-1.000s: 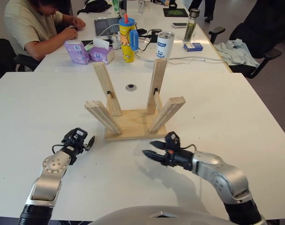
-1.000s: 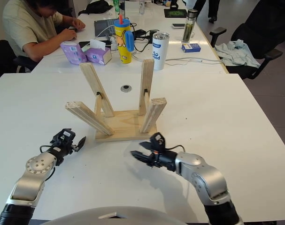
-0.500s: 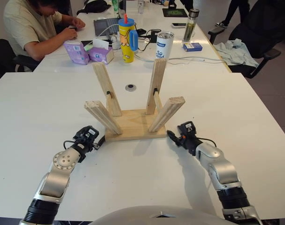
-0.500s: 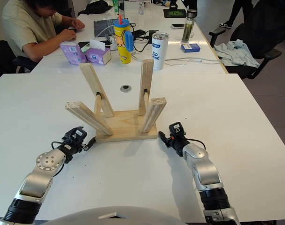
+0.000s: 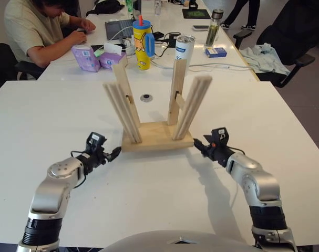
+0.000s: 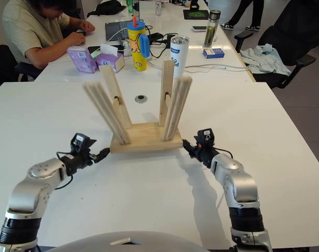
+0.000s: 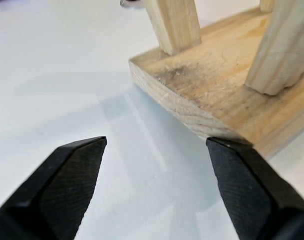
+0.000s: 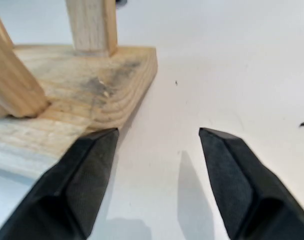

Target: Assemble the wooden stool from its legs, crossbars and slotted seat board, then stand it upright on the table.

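The left arm has swung in toward the stool [image 5: 158, 137], and the right arm has swung out to its right end. The left gripper [image 5: 113, 153] has come forward from farther down the table [image 5: 159, 205], and the right gripper [image 5: 197, 145] has moved over from in front of the stool. The stool has tipped too. Its near legs [image 5: 129, 113], which splayed out toward the robot, now rise steeply and almost line up with the far pair.

The stool sits upside down near the middle of the table, with the seat [image 6: 146, 143] below and all four legs pointing up. It lies between the two grippers.

The left gripper is just beside the seat's near left corner. In the left wrist view its jaws are spread wide. One finger [image 7: 242, 175] has its tip at the corner of the board and the other is out over bare table.

The right gripper is just beside the near right corner, and its jaws are also spread. In the right wrist view one finger [image 8: 86, 165] is close against the seat's side edge, and the other stands apart from it over the table. Neither gripper has wood between its fingers. Whether either fingertip actually presses on the board cannot be told.
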Robot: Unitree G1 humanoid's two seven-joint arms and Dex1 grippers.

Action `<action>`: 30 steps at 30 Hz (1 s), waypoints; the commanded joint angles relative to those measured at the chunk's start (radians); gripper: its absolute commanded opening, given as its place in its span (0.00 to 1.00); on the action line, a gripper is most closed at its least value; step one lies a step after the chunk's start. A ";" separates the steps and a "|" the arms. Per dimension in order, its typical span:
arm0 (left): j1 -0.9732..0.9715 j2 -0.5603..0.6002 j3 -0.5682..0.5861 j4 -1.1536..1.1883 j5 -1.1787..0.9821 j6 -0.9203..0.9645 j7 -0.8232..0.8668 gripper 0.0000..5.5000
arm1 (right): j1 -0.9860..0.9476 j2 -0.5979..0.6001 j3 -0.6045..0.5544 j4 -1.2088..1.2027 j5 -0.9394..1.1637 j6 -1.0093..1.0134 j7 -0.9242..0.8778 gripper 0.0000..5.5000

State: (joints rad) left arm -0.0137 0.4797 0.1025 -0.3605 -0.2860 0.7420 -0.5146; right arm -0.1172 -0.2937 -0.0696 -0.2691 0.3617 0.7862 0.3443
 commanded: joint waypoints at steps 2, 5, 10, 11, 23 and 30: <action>-0.213 0.032 -0.003 -0.113 -0.196 0.015 -0.167 0.68 | -0.191 0.080 -0.025 -0.109 0.192 0.122 0.041 0.55; -0.220 0.043 0.004 -0.099 -0.204 0.016 -0.169 0.68 | -0.224 0.091 -0.059 -0.088 0.179 0.121 0.016 0.55; -0.107 0.126 -0.056 -0.085 -0.108 -0.061 -0.216 0.68 | -0.199 0.040 -0.072 0.048 0.037 0.030 -0.047 0.55; -0.084 0.143 -0.053 -0.078 -0.098 -0.079 -0.226 0.68 | -0.190 0.032 -0.082 0.067 0.023 0.015 -0.053 0.55; -0.006 0.284 -0.037 0.065 -0.033 -0.304 -0.392 0.68 | -0.113 -0.027 -0.114 0.194 -0.029 -0.095 -0.037 0.55; -0.103 0.205 -0.146 0.132 -0.019 -0.343 -0.405 0.68 | -0.129 -0.026 -0.105 0.267 -0.042 -0.142 -0.023 0.55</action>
State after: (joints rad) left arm -0.0766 0.7046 -0.0139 -0.2704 -0.3313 0.4205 -0.9227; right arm -0.2297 -0.3170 -0.1833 -0.0238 0.3278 0.6605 0.3119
